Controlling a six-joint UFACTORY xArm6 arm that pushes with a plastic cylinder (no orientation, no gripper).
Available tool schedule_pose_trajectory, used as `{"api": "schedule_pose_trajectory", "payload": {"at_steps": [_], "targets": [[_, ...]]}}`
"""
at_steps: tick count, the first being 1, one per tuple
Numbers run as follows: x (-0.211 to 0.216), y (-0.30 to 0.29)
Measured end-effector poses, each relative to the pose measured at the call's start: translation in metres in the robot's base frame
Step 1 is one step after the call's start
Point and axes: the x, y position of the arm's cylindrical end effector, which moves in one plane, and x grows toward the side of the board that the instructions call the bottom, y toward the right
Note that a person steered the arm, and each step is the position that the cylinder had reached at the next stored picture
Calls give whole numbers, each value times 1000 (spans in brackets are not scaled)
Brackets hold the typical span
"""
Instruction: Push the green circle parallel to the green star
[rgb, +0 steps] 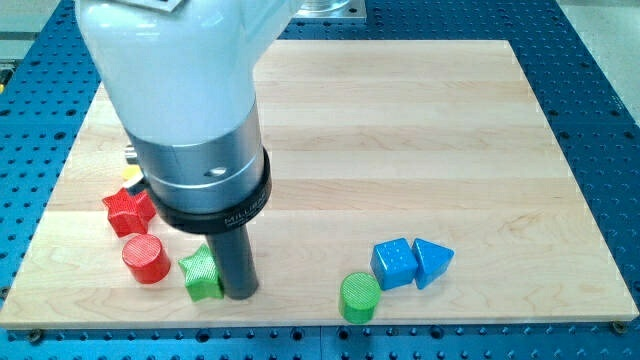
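The green circle (360, 297) lies near the view's bottom edge of the wooden board (400, 130), right of centre. The green star (201, 274) lies at the bottom left. My tip (239, 293) stands right next to the green star, on its right side, and seems to touch it. The green circle is well to the right of my tip, a little lower in the view than the star.
A red star (127, 210) and a red circle (146, 259) lie left of the green star. A blue cube (394, 263) and a blue triangle (432, 262) lie just right of the green circle. A yellow block (131, 172) peeks out behind the arm.
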Motion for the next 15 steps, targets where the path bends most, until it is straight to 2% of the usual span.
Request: {"api": "schedule_pose_trajectory", "payload": {"at_steps": [1, 3, 4, 5, 7, 9, 11, 13, 14, 15], "targets": [[-24, 1], [-32, 8], [-13, 39], [27, 63], [31, 66], [30, 155], [25, 220], [-34, 230], [-76, 258], [-78, 318]]}}
